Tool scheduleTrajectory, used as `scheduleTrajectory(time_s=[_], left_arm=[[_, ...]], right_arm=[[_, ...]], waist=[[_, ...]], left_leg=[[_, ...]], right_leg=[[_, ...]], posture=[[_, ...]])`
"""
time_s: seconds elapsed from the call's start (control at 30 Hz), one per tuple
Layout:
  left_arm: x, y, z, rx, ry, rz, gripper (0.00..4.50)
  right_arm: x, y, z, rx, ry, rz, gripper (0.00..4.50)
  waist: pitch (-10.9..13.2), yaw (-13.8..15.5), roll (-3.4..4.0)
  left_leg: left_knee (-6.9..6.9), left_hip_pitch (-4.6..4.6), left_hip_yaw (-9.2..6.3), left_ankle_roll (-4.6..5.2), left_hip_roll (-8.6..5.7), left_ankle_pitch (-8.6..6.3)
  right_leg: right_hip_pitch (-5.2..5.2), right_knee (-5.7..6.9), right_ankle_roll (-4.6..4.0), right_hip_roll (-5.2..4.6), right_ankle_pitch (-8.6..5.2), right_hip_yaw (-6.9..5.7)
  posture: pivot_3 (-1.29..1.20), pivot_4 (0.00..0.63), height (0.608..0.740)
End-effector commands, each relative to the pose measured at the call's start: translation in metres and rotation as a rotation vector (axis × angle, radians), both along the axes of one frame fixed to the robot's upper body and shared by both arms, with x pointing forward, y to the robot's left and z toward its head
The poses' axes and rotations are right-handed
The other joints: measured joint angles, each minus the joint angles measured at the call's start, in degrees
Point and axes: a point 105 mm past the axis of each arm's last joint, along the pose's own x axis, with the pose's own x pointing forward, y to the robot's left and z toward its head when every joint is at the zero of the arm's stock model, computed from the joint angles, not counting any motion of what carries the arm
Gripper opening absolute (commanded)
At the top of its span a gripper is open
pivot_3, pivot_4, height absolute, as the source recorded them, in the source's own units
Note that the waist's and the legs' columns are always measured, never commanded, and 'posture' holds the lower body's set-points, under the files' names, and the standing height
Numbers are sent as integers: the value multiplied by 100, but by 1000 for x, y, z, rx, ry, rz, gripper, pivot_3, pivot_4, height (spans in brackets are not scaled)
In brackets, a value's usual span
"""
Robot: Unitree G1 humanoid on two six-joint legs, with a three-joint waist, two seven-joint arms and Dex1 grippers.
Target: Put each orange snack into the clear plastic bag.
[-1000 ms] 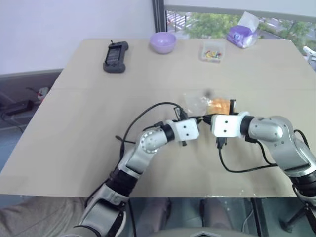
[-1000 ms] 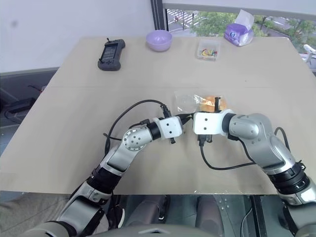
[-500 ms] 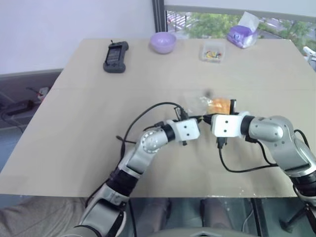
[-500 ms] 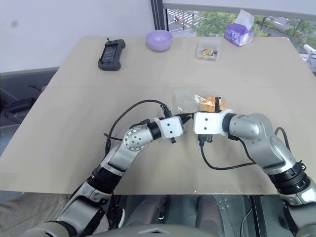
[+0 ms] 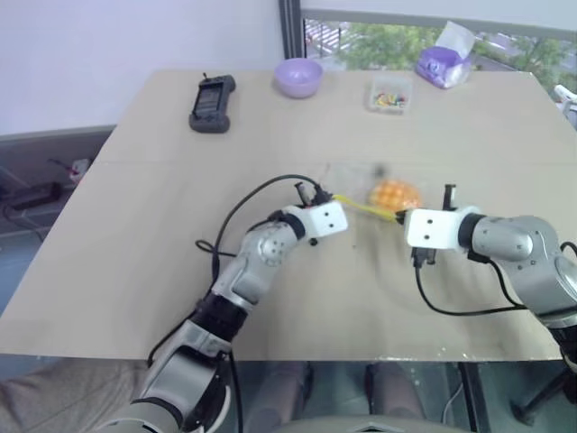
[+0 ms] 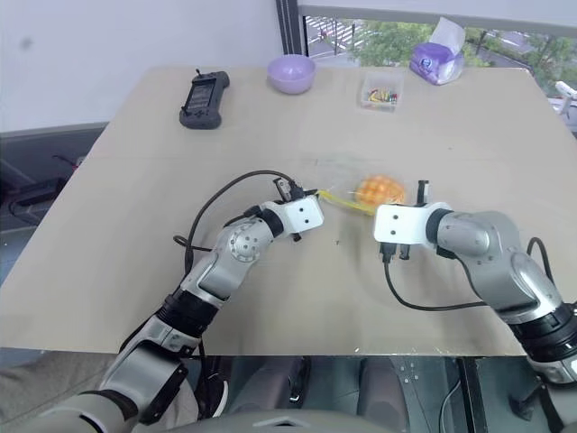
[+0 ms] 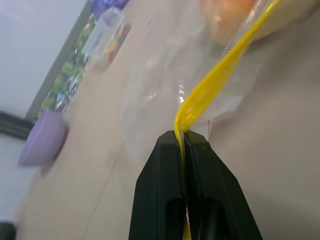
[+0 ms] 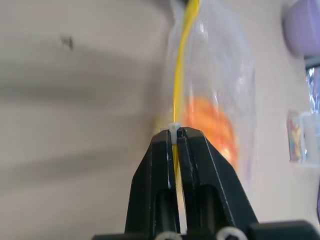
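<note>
Bright even daylight from the window (image 5: 433, 36) behind, soft faint shadows on the table (image 5: 135, 225), wrist views blurred beyond the fingers.

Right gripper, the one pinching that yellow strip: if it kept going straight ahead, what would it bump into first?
Probably the round orange snack inside the clear plastic bag, which lies just past the right gripper; depth is hard to judge.

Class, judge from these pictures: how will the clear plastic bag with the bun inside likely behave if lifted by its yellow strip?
The clear plastic bag looks thin and crinkly, so it would probably sag. The orange snack inside would likely weigh its bottom down. The yellow strip, pinched at both ends, seems stiffer.
</note>
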Motion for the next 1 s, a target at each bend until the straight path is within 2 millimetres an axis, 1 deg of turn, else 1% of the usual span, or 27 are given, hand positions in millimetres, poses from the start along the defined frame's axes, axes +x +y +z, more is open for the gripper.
scheduleTrajectory(time_s=[0.03, 0.33, 0.4, 0.47, 0.53, 0.6, 0.67, 0.73, 0.8, 0.87, 0.9, 0.93, 1.0], left_arm=[[13, 34, 5, 4, -15, 144, 0], [9, 23, 5, -22, -7, 100, 0], [6, 16, 9, -58, -9, 63, 0], [4, 6, 16, -108, -18, 24, 0], [4, -5, 30, -148, -59, -25, 0], [8, -15, 50, -202, -126, -57, 0], [15, -22, 81, -275, -230, -60, 0], [20, -24, 118, -373, -352, -52, 0], [16, -26, 156, -447, -494, -77, 0], [11, -25, 180, -480, -595, -94, 0], [10, -24, 186, -489, -619, -99, 0], [10, -25, 186, -481, -612, -111, 0], [9, -28, 175, -449, -573, -141, 0]], right_arm=[[9, -37, 13, -46, -50, -157, 26], [8, -35, 13, -35, -52, -159, 26], [9, -32, 16, -21, -65, -151, 26], [13, -30, 21, -11, -97, -148, 26], [21, -30, 33, 9, -173, -159, 26], [32, -28, 54, 42, -285, -168, 26], [42, -26, 83, 87, -427, -179, 26], [47, -23, 115, 144, -579, -181, 26], [47, -22, 143, 188, -709, -182, 26], [45, -23, 161, 215, -793, -180, 26], [44, -23, 164, 222, -807, -179, 26], [44, -24, 162, 219, -790, -179, 26], [45, -26, 147, 192, -716, -172, 26]], waist=[[0, -2, 0], [0, -13, 1], [0, -11, 1], [0, -9, 0], [0, -9, 0], [3, -12, 0], [4, -4, -2], [5, -3, -4], [7, -7, -8], [6, -10, -8], [6, -10, -8], [5, -12, -7], [5, -17, -6]], left_leg=[[0, 1, 0, 0, 0, 0], [0, 2, 1, 0, 3, 0], [0, 2, 2, 0, 3, 0], [0, 1, 1, 0, 3, 0], [0, 1, 2, 0, 3, 0], [0, 1, 1, 0, 3, 0], [2, 1, 1, -1, 3, 1], [3, -2, 1, -1, 2, 1], [-1, -7, 2, -2, 2, 0], [-9, -16, 3, -2, 2, 0], [-11, -16, 5, -2, 2, 0], [-15, -16, 4, -2, 2, 0], [-18, -16, 7, -1, 0, 0]], right_leg=[[0, 0, 0, 0, 0, 0], [0, 1, 0, 1, 0, 1], [0, 1, 0, 1, 0, 1], [0, 0, 0, 1, 0, 1], [0, 0, 0, 0, 0, 1], [0, 1, 0, 0, 0, 1], [-1, 3, 0, 0, 0, 0], [-2, 3, 0, -1, 0, 0], [-6, -3, 0, -3, 0, 0], [-14, -12, 0, -5, 0, 1], [-14, -17, 0, -6, 0, 1], [-14, -23, 0, -6, 0, 1], [-14, -29, 0, -6, 0, 2]], posture=[[0, 150, 740], [0, 150, 740], [0, 150, 740], [0, 150, 740], [0, 150, 740], [0, 150, 740], [0, 150, 740], [0, 150, 740], [0, 150, 740], [0, 150, 740], [0, 150, 740], [0, 150, 740], [0, 150, 740]])
